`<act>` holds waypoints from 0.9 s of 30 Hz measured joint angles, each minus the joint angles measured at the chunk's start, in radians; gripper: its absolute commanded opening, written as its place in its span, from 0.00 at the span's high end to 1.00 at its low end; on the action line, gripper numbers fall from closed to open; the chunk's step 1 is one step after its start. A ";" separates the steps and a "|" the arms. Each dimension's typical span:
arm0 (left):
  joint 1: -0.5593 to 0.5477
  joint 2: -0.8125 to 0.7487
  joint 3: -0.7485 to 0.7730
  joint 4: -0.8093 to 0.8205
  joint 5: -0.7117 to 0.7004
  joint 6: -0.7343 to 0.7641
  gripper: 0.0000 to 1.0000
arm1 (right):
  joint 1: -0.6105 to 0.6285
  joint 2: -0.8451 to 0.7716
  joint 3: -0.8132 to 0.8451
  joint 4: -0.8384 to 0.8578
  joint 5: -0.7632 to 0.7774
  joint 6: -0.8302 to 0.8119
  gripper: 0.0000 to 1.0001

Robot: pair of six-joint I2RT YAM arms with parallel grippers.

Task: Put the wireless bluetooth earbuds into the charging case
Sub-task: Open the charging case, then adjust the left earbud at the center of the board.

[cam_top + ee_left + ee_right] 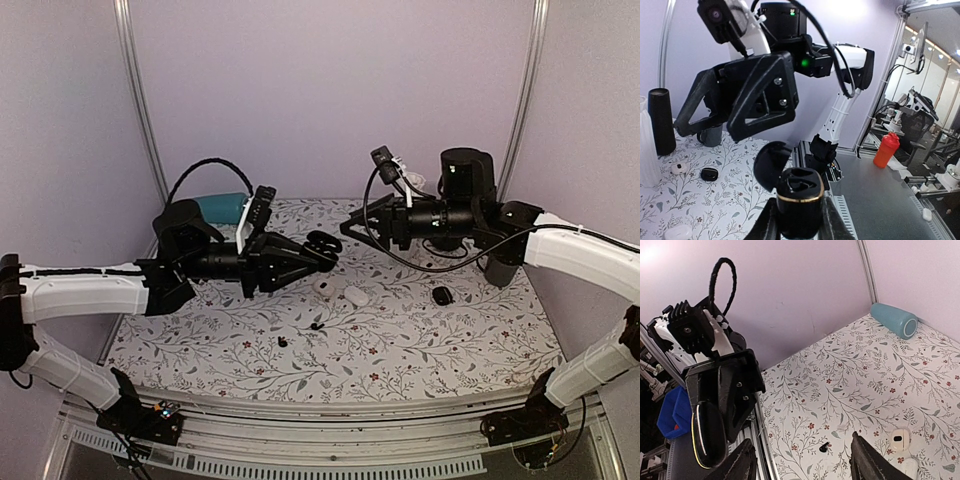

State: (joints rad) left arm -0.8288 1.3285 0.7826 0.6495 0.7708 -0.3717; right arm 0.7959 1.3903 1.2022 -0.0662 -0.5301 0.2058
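- Your left tool (800, 221) is clamped on the charging case (800, 196), one finger pressed to each side of its body.
- The case is held in the air above the middle of the counter (450, 350), somewhat nearer the far edge than the near one. Its lid (771, 165) is swung open.
- Your right tool (801, 455) has its fingers spread wide with nothing between them. It hangs just beside the case on the right, tips pointing at it, close but not touching.
- Two earbuds (317, 325) lie on the counter below and in front of the case, toward the near edge and well apart from both tools. The second (283, 341) is a little left of the first.
- The case's cavity looks dark from the left wrist view; you cannot tell whether anything sits in it.
- Two white pebble-shaped items (324, 287) lie on the counter between the held case and the earbuds.
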 measured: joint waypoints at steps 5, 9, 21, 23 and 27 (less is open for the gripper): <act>0.000 -0.033 -0.013 0.025 0.002 0.005 1.00 | -0.006 0.002 -0.002 0.013 0.007 0.025 0.34; 0.005 -0.052 -0.021 0.029 -0.027 0.009 1.00 | -0.005 0.004 -0.002 0.029 0.006 0.045 0.31; 0.061 -0.237 -0.150 0.045 -0.282 0.040 1.00 | -0.005 0.064 -0.052 0.091 0.162 0.175 0.27; 0.074 -0.272 -0.166 0.042 -0.332 0.050 1.00 | -0.001 0.105 -0.042 0.071 0.183 0.186 0.28; 0.108 -0.335 -0.189 0.032 -0.424 0.064 1.00 | 0.018 0.176 -0.036 0.023 0.234 0.198 0.31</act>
State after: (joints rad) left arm -0.7212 0.9932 0.5938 0.6811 0.3470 -0.3077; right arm 0.8135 1.5665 1.1660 -0.0437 -0.2958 0.4038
